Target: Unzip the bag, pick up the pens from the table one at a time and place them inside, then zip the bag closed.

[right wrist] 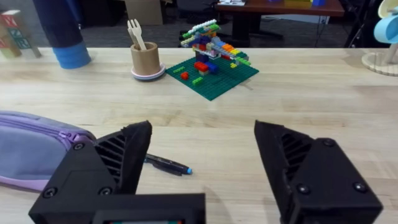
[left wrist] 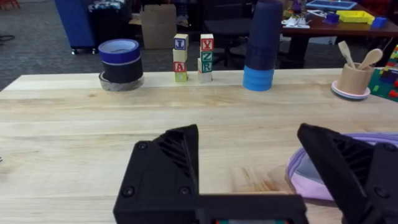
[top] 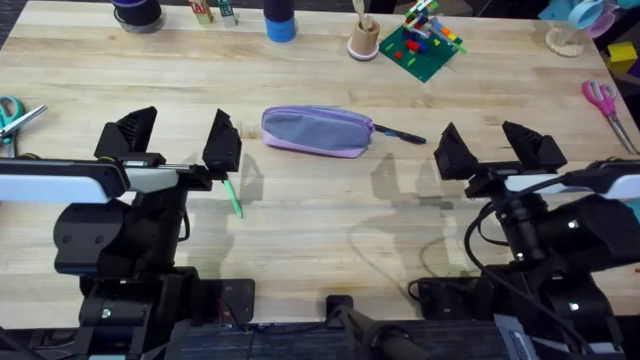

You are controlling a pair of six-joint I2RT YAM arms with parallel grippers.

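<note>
The lavender bag (top: 316,131) with its grey-blue panel lies zipped in the middle of the table (top: 330,215); its edge shows as the bag (left wrist: 305,177) and the bag (right wrist: 31,149) in the wrist views. A dark pen (top: 398,133) lies just right of the bag, also seen as the pen (right wrist: 166,165). A green pen (top: 232,196) lies partly under my left gripper (top: 175,137), which is open and empty, left of the bag. My right gripper (top: 493,143) is open and empty, right of the dark pen.
Teal-handled scissors (top: 10,113) lie at the left edge, pink-handled scissors (top: 604,103) at the right. Along the back stand a tape roll (left wrist: 120,62), letter blocks (left wrist: 194,58), a blue cup stack (left wrist: 261,46), a utensil holder (right wrist: 145,58) and a brick model (right wrist: 211,59).
</note>
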